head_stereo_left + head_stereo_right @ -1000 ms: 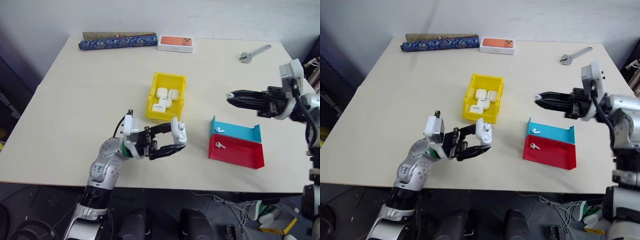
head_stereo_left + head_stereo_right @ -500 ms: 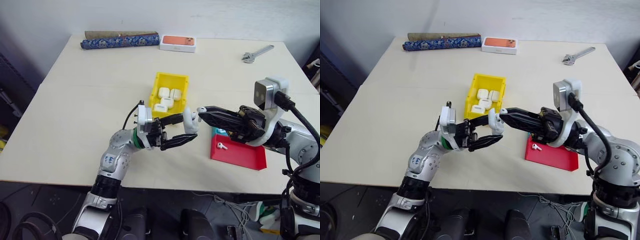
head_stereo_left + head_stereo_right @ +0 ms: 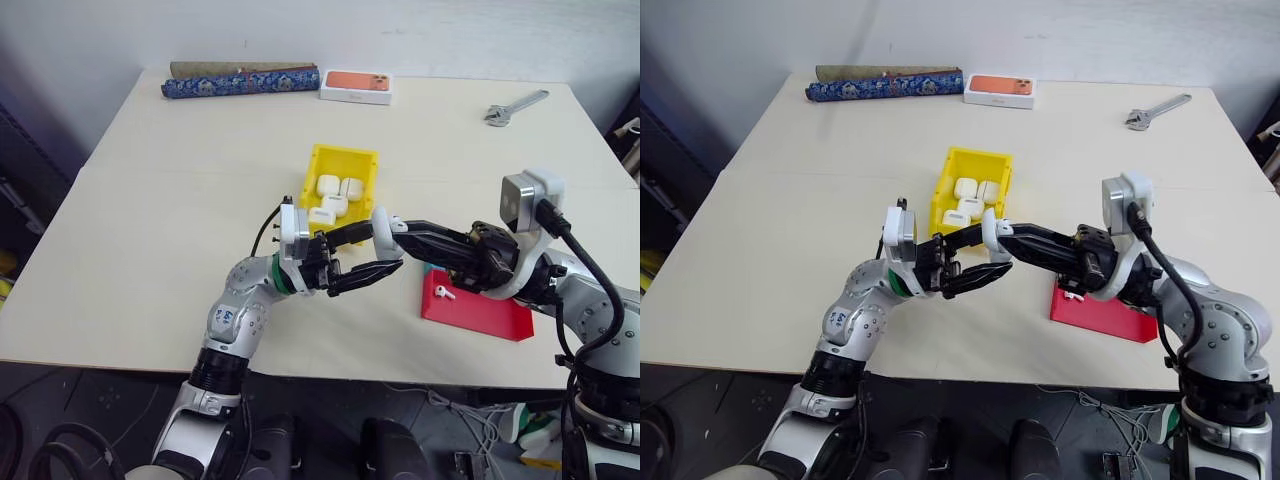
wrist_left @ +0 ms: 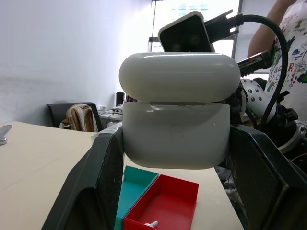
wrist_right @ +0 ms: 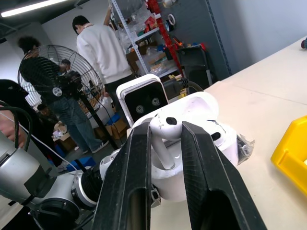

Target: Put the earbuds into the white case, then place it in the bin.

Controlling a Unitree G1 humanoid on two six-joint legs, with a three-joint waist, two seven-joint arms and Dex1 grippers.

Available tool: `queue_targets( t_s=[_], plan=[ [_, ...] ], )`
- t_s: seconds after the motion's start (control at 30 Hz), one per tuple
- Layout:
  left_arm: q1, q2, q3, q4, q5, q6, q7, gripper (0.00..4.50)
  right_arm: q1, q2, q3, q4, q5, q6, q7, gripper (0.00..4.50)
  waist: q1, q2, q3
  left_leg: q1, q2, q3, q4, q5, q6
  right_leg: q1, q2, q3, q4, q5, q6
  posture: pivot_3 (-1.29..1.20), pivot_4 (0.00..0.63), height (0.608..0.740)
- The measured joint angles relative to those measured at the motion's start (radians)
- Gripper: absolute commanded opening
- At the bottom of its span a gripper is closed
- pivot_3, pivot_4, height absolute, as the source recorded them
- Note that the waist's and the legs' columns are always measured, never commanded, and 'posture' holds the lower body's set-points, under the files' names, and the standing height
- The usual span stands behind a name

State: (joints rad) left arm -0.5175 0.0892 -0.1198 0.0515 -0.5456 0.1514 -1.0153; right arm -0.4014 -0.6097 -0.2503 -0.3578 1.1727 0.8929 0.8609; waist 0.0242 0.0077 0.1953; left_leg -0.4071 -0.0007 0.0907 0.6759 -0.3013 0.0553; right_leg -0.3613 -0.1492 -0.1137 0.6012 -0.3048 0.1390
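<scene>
above the counter (image 3: 180,200), just near of the yellow bin (image 3: 339,193), the left jaws (image 3: 372,248) stay clamped on the open white case (image 4: 178,110). the right jaws (image 5: 165,143), pinching an earbud (image 5: 166,125), have swung in from the right to its mouth, ready for insertion.

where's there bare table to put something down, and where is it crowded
Free: the wide stretch of table on the robot's left of the yellow bin, and the strip between the orange-topped box and the wrench. Crowded: just in front of the bin, where the left gripper holds the white case against the right gripper, beside the red tray.
</scene>
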Motion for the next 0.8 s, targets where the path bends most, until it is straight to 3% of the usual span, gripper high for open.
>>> queue_targets(
  t_s=[0.17,0.47,0.57,0.7,0.8],
  plan=[
    [0.003,-0.006,0.001,0.0,0.0,0.012,0.013,2.78,0.021,0.0,0.007,-0.015,-0.016,-0.033,-0.003,0.48,-0.001,0.0,0.0,0.0,0.0,0.0,0.0,0.0,0.0,0.0,0.0,0.0,0.0,0.0,0.0,0.0,0.15,0.74],
    [0.004,-0.01,0.029,0.0,-0.001,0.015,0.017,2.78,0.055,-0.061,0.005,-0.04,-0.035,-0.061,0.027,3.44,0.001,0.0,0.0,0.0,0.0,0.0,0.0,0.0,0.0,0.0,0.0,0.0,-0.001,0.0,0.0,0.0,0.15,0.74],
    [-0.002,-0.017,0.029,-0.015,-0.015,0.01,0.007,2.78,0.112,-0.144,-0.003,-0.05,-0.012,-0.01,0.039,4.46,0.003,-0.001,0.0,0.0,0.0,-0.001,0.0,-0.001,0.001,0.001,-0.001,0.0,-0.002,0.0,0.0,0.0,0.15,0.74],
    [-0.011,0.062,-0.002,-0.02,0.058,-0.01,0.003,2.78,0.168,-0.243,-0.09,-0.063,0.018,0.019,0.066,4.49,0.001,-0.001,0.0,0.0,0.0,0.0,-0.001,-0.001,0.001,0.001,0.0,0.0,-0.008,0.0,0.0,0.0,0.15,0.74],
    [-0.027,0.15,-0.05,-0.008,0.196,-0.027,0.034,2.78,0.159,-0.261,-0.109,-0.064,-0.048,-0.04,0.079,3.81,-0.002,-0.001,0.0,0.001,0.001,0.002,-0.004,-0.001,0.0,0.0,0.0,0.0,-0.008,0.0,0.0,0.0,0.15,0.74]
  ],
)
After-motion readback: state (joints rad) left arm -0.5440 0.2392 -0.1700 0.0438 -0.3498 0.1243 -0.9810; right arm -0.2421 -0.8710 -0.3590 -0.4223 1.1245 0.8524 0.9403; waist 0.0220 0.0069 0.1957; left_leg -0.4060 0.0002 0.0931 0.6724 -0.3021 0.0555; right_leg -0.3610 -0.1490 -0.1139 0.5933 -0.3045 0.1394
